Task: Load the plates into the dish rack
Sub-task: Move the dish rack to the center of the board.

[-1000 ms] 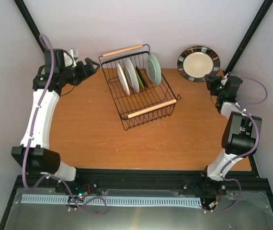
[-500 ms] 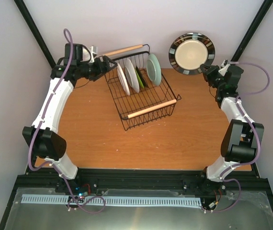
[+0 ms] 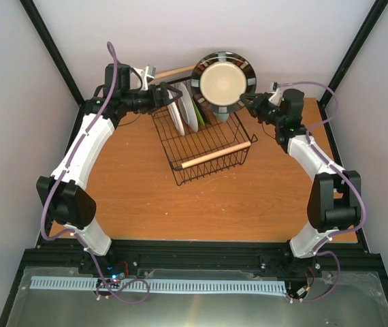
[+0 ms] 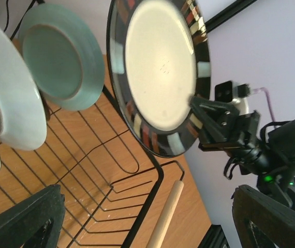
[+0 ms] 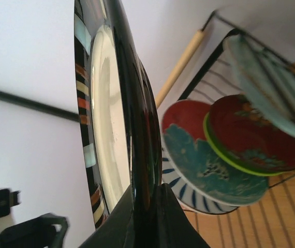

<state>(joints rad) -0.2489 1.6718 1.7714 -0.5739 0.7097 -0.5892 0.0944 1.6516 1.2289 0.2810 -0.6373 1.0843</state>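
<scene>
The right pincer (image 3: 254, 102) clamps the black-rimmed cream plate (image 3: 222, 80) upright above the dish rack (image 3: 201, 146) at the far edge of the table (image 3: 133, 170); next it likely needs passing to the left pincer. The left pincer (image 3: 167, 94) gapes empty beside the rack. Only the right wrist view shows the red flowered plate (image 5: 199, 155) racked.

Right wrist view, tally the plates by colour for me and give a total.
Black-rimmed cream: 1
Red with teal flower: 1
Dark red floral: 1
White with dark stripes: 1
Mint green: 1
Total: 5
</scene>
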